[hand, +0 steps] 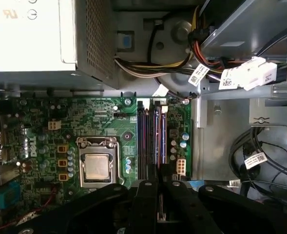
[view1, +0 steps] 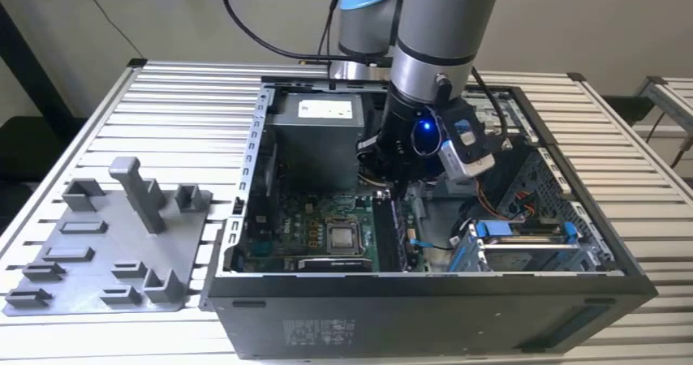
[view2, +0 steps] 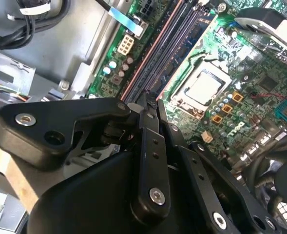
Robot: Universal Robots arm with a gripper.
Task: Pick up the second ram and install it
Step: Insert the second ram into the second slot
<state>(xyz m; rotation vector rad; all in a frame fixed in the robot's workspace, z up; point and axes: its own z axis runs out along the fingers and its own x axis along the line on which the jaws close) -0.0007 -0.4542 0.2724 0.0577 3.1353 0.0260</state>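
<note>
Arm pose: I see the arm (view1: 433, 24) standing nearly upright over the open computer case (view1: 433, 288) in the exterior view, wrist reaching down inside the case, over the motherboard's right part.

Gripper: in both wrist views the gripper (view2: 152, 105) has its black fingers (view2: 148, 146) drawn close together, pinching a thin dark strip at their tips. I take that strip for the second ram (view2: 148, 96), held edge-on.

Second ram, place: in the first wrist view the ram (hand: 159, 175) sits directly over the memory slots (hand: 150, 141), at their near end and in line with them. I cannot tell whether it touches a slot.

Exterior view alone: the grey tray (view1: 103, 251) lies on the slatted worktop (view1: 174, 97), at the exterior view's left of the case, well apart from the gripper.

First wrist view alone: the power supply (hand: 41, 34) and bundled cables (hand: 153, 63) lie beyond the far edge of the motherboard (hand: 46, 112); the silver CPU chip (hand: 97, 167) is in its socket, beside the slots.

Second wrist view alone: the gripper's linkage fills the foreground; slots run away from the tips, CPU socket (view2: 201, 90) alongside.
</note>
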